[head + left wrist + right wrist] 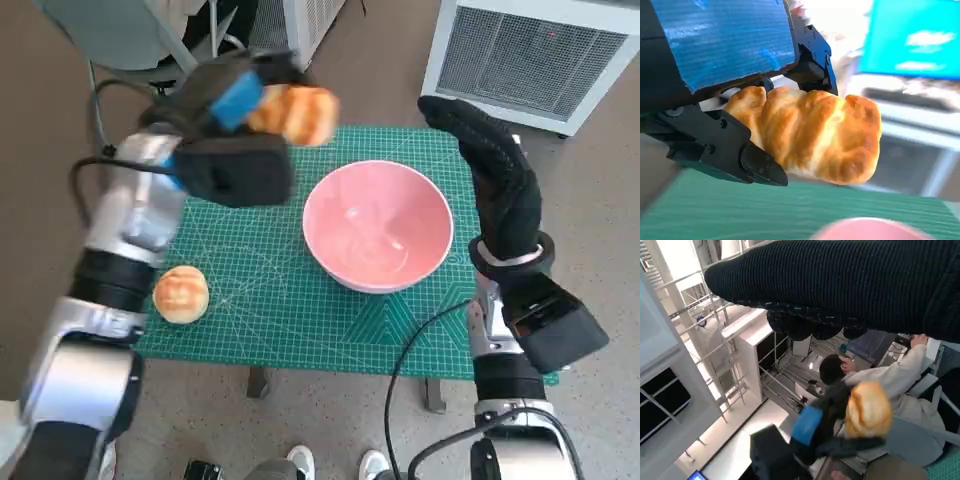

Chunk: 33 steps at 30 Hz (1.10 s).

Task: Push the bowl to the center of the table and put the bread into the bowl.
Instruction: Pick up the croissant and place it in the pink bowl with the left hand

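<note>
Your left hand [232, 112] grasps the bread [295, 113] short of the bowl [378, 224], right hand [497, 180] released, so letting go early drops it onto the counter [270, 310].

Hidden and cropped items

Bread [810, 137]: its near end is hidden by the left hand's fingers [725, 145]. Bowl [867, 229]: blurred and cropped at the left wrist view's 6 o'clock edge. Right hand [850, 285]: fingers mostly out of sight in the right wrist view.
</note>
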Each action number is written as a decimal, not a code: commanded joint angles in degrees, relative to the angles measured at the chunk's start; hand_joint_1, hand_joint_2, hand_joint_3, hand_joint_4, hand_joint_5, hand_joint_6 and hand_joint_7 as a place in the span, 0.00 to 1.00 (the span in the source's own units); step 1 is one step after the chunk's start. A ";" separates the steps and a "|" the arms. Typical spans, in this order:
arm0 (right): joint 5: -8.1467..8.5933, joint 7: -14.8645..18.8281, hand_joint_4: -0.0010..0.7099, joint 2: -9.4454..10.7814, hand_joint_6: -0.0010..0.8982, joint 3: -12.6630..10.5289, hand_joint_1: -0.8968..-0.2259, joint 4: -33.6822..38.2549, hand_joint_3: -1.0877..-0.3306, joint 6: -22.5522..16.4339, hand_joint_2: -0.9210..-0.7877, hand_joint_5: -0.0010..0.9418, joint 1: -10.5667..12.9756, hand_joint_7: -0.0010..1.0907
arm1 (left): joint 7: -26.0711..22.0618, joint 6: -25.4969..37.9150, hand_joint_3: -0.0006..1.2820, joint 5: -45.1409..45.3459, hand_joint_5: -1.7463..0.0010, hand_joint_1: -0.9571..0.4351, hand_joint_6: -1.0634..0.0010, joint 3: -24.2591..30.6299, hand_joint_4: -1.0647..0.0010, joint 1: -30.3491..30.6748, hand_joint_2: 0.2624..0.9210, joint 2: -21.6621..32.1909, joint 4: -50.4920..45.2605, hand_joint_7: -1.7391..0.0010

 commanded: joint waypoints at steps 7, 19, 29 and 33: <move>0.25 0.73 0.46 -0.65 0.00 0.10 0.34 0.64 0.42 -0.43 0.00 0.02 1.59 0.65 | 0.28 -6.54 0.05 0.75 0.35 0.69 0.41 -3.82 0.35 -4.72 1.00 -6.50 11.46 0.32; 0.57 0.90 0.46 -1.55 0.00 -0.16 0.35 -0.13 0.41 -0.90 0.00 0.02 2.46 0.65 | -1.55 -5.82 0.10 0.81 0.28 0.69 0.46 -6.14 0.45 -6.55 1.00 -10.97 20.61 0.28; 0.80 0.57 0.46 -1.79 0.00 -0.38 0.35 -0.88 0.41 -0.45 0.00 0.02 2.85 0.65 | -19.22 1.74 0.12 0.78 0.90 0.66 0.96 -8.49 0.93 -9.01 0.88 -11.70 23.07 0.71; 0.67 0.32 0.46 -1.69 0.00 -0.48 0.35 -1.01 0.41 -0.33 0.00 0.02 2.88 0.66 | -21.71 2.77 0.09 1.78 0.98 0.61 0.99 -9.80 0.99 -9.11 0.83 -11.12 21.56 0.78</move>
